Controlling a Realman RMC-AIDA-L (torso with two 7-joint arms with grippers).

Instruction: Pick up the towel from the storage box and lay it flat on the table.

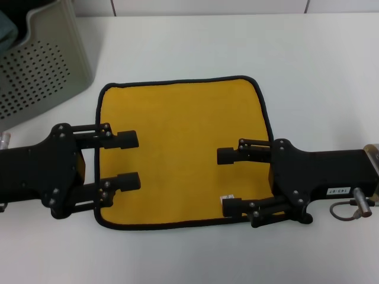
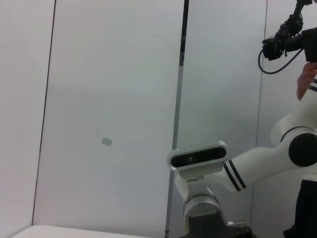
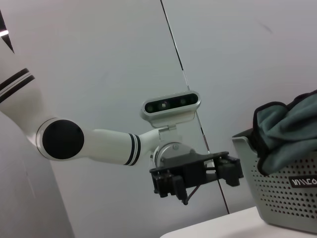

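Observation:
The mustard-yellow towel [image 1: 180, 151] with black edging and a small white tag lies spread flat on the white table [image 1: 308, 77]. My left gripper [image 1: 129, 160] is open over the towel's left edge, holding nothing. My right gripper [image 1: 227, 181] is open over the towel's right side, holding nothing. The light grey perforated storage box [image 1: 41, 65] stands at the far left of the table. It also shows in the right wrist view [image 3: 287, 193], with a teal cloth [image 3: 285, 129] hanging over its rim. The right wrist view also shows my left gripper [image 3: 195, 174] farther off.
The left wrist view shows only a white wall, the other arm [image 2: 257, 166] with its wrist camera, and a person's hand with a camera at the top corner. The table reaches to the wall behind the towel.

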